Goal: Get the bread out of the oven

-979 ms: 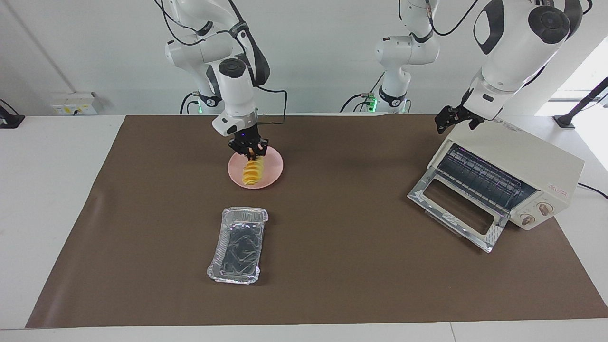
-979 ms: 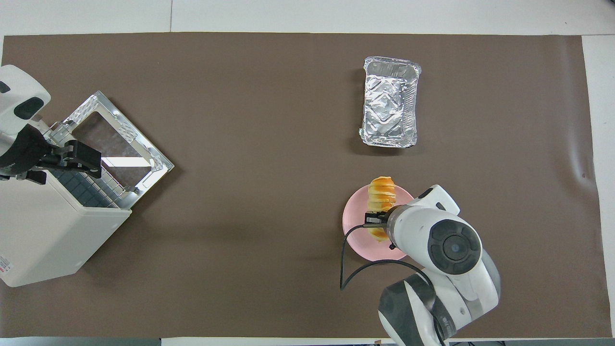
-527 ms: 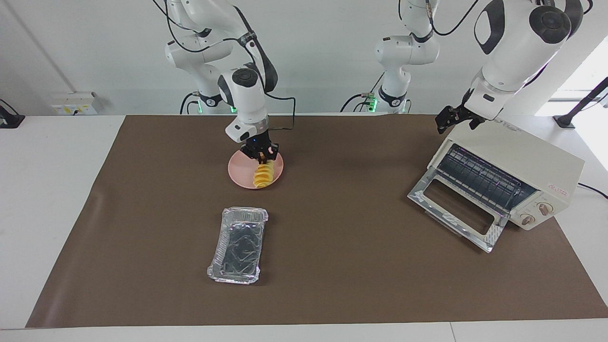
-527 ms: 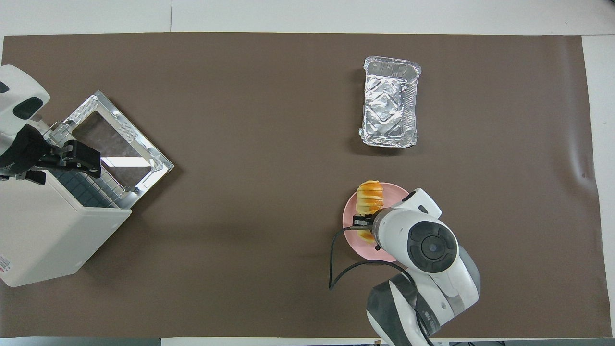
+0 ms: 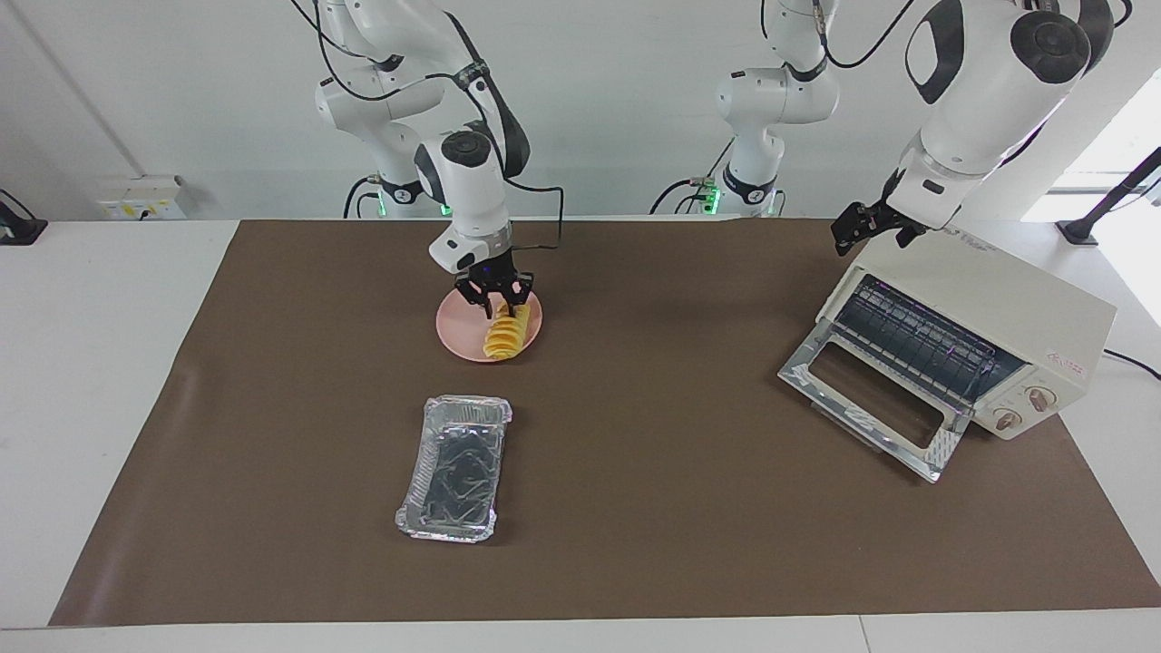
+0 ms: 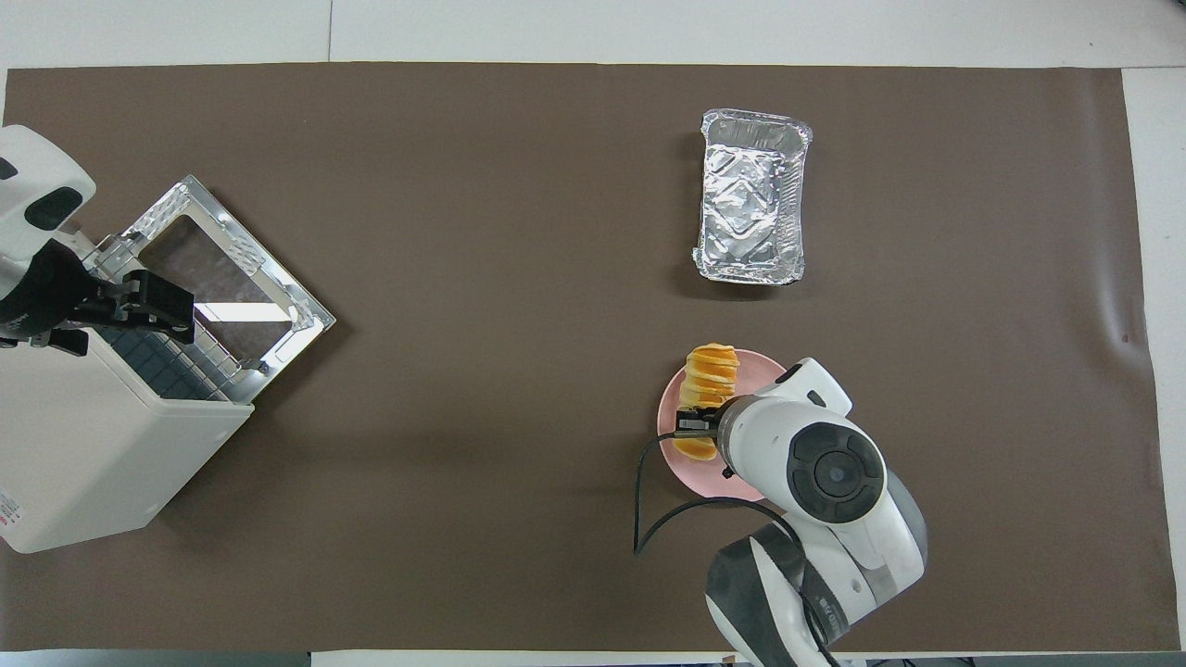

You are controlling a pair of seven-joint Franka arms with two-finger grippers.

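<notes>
The bread (image 5: pixel 506 334), a golden ridged loaf, lies on the pink plate (image 5: pixel 458 326), toward its left-arm side; it also shows in the overhead view (image 6: pixel 706 380) on the plate (image 6: pixel 755 369). My right gripper (image 5: pixel 494 297) is open just above the loaf's end nearer the robots. The cream oven (image 5: pixel 998 299) stands at the left arm's end of the table with its glass door (image 5: pixel 871 399) dropped open and its wire rack bare. My left gripper (image 5: pixel 857 231) waits over the oven's top edge (image 6: pixel 162 306).
A crinkled silver foil tray (image 5: pixel 456 467) lies empty on the brown mat, farther from the robots than the plate; it also shows in the overhead view (image 6: pixel 750 208). The oven (image 6: pixel 93 463) and its door (image 6: pixel 232 269) take up the left arm's end.
My right gripper carried the bread a little toward the left arm's end of the plate, set it down and opened. The left arm has not moved.
</notes>
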